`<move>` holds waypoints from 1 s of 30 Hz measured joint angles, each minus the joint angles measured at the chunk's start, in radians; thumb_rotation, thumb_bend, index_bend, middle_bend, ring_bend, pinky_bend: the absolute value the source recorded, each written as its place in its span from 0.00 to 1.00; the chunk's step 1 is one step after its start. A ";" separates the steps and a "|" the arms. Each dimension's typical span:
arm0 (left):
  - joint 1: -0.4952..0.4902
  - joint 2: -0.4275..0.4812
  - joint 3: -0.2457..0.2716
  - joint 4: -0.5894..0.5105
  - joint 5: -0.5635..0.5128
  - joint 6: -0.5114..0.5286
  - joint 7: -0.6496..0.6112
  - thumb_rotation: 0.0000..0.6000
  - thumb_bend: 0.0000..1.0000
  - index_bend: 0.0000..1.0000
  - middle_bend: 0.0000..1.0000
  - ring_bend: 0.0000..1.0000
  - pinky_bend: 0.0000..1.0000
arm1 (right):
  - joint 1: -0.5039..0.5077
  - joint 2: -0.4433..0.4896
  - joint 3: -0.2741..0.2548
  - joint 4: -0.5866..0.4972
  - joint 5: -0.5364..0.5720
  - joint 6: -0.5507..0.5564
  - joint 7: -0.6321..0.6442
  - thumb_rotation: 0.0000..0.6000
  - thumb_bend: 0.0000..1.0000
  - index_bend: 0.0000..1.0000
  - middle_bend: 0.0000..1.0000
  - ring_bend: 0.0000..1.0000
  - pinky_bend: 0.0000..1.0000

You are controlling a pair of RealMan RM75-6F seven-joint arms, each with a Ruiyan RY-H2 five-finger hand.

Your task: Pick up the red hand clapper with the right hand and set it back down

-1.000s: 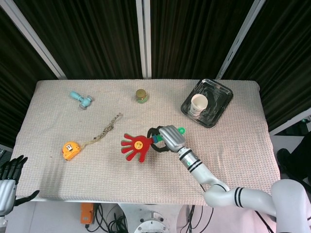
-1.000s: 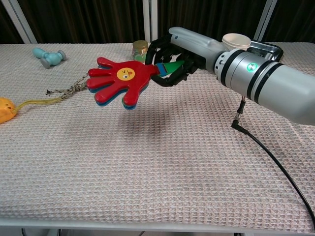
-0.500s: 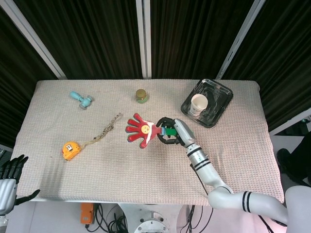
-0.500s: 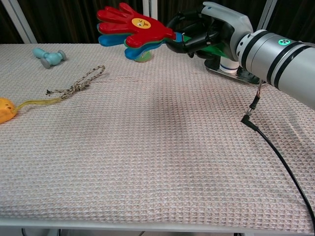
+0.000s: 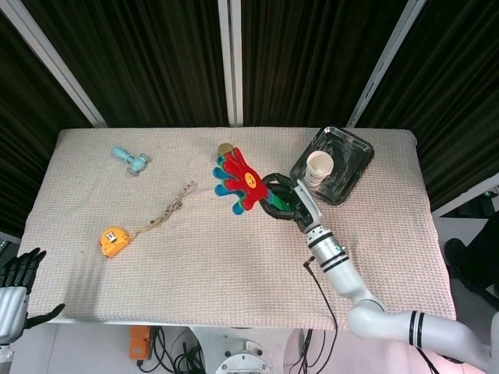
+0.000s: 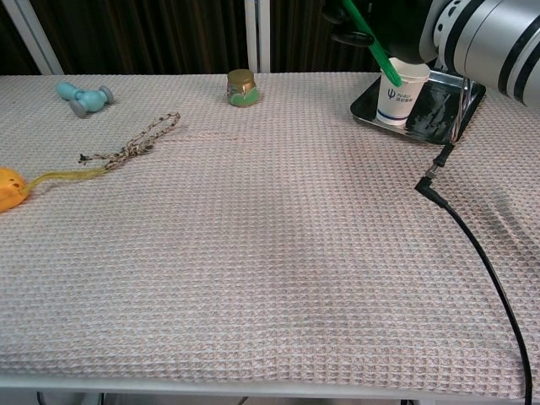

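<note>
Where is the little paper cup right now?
In the head view the paper cup stands in the black tray at the table's far right, just right of the red hand clapper.

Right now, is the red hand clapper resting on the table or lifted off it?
Lifted: the right hand holds the red hand clapper aloft.

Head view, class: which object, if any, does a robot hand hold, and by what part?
The right hand grips the red hand clapper by its green handle; the left hand holds nothing.

clapper [image 5: 241, 181] hiding most of jar [image 5: 224, 147], left hand [image 5: 17, 279] cropped
</note>
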 measured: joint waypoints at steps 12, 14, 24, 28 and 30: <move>-0.002 0.000 -0.002 -0.001 -0.004 -0.003 0.000 1.00 0.03 0.05 0.03 0.00 0.02 | 0.030 0.047 -0.092 0.096 -0.222 0.020 -0.546 1.00 0.34 0.89 0.75 0.75 0.97; -0.002 0.000 -0.003 -0.003 -0.003 -0.002 0.002 1.00 0.03 0.05 0.03 0.00 0.02 | 0.038 0.049 -0.109 0.103 -0.217 0.022 -0.739 1.00 0.34 0.88 0.76 0.75 0.97; -0.002 0.003 -0.002 -0.003 -0.009 -0.006 -0.013 1.00 0.03 0.05 0.03 0.00 0.02 | 0.057 0.067 -0.123 0.059 -0.099 0.017 -1.230 1.00 0.33 0.88 0.77 0.76 0.97; -0.002 -0.003 -0.003 0.005 -0.008 -0.005 -0.018 1.00 0.03 0.05 0.03 0.00 0.02 | 0.044 0.068 -0.096 0.035 -0.079 0.019 -1.114 1.00 0.33 0.86 0.75 0.76 0.97; -0.002 -0.004 -0.004 0.008 -0.007 -0.003 -0.020 1.00 0.03 0.05 0.03 0.00 0.02 | 0.034 0.069 -0.078 0.023 -0.071 0.013 -1.005 1.00 0.33 0.86 0.75 0.76 0.97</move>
